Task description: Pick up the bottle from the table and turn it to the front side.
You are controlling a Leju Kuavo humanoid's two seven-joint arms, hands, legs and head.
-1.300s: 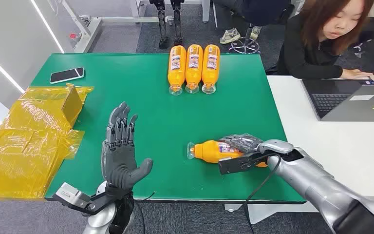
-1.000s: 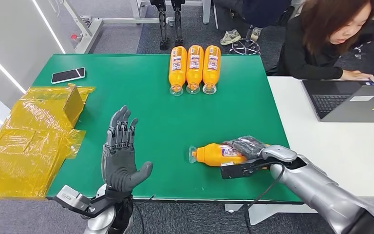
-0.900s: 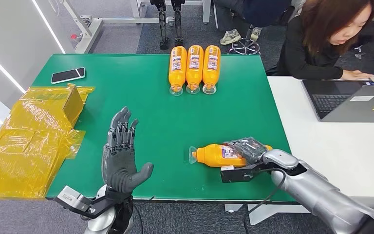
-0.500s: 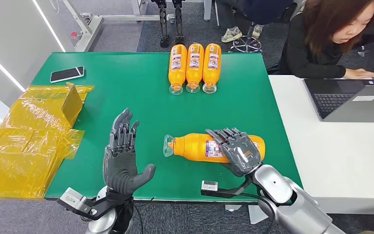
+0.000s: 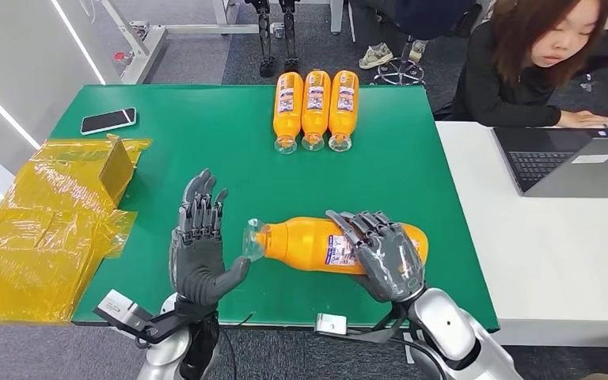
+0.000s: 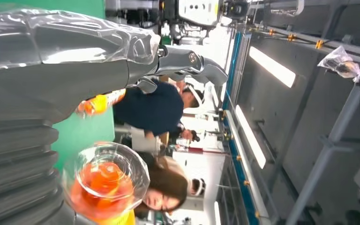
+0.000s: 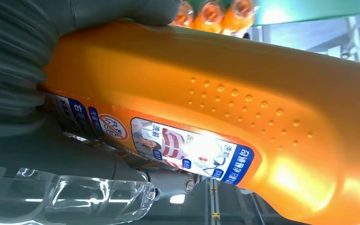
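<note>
My right hand [image 5: 384,257] grips an orange bottle [image 5: 309,242] around its labelled middle and holds it level above the green table [image 5: 237,170], its clear cap pointing at my left hand. In the right wrist view the bottle [image 7: 225,122] lies across the palm with its blue and white label facing the camera. My left hand [image 5: 199,249] stands upright with its fingers spread and holds nothing, its thumb close under the cap. The left wrist view looks straight onto the clear cap [image 6: 105,180] beside that hand [image 6: 51,79].
Three more orange bottles [image 5: 315,107] lie side by side at the table's far edge. Yellow plastic wrapping [image 5: 43,229] covers the left side, with a phone [image 5: 108,121] behind it. A person [image 5: 538,59] sits at a laptop [image 5: 574,162] on the white table to the right.
My right hand has lifted the bottle off the table, turned it and carried it left towards my left hand. The left hand has stayed almost where it was.
</note>
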